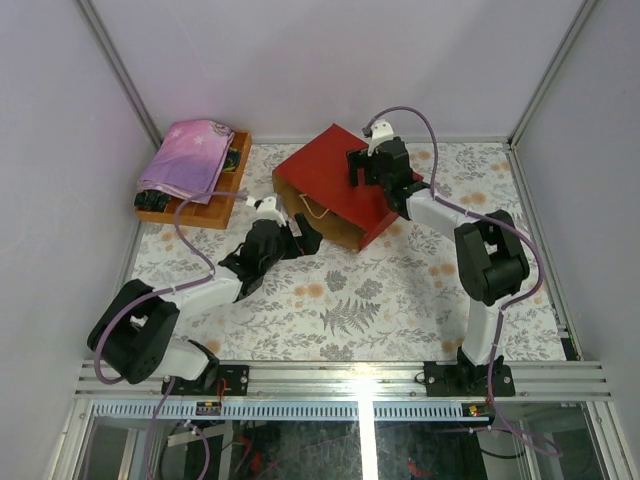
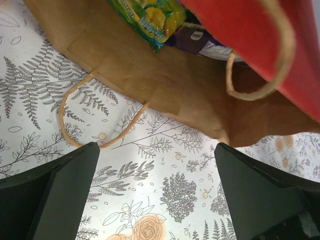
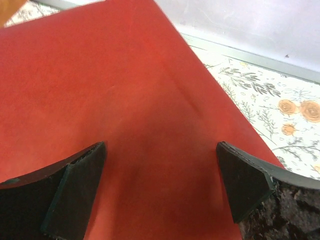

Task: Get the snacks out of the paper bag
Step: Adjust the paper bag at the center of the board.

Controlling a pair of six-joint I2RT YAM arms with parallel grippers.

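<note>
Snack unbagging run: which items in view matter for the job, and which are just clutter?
Job:
- paper bag, on its side
- green-yellow packet and purple packet, inside its mouth
- left gripper, open at the mouth
- right gripper, open over the bag's red side

Lying about:
- wooden tray, far left
- pink-purple cloth, folded on the tray
</note>
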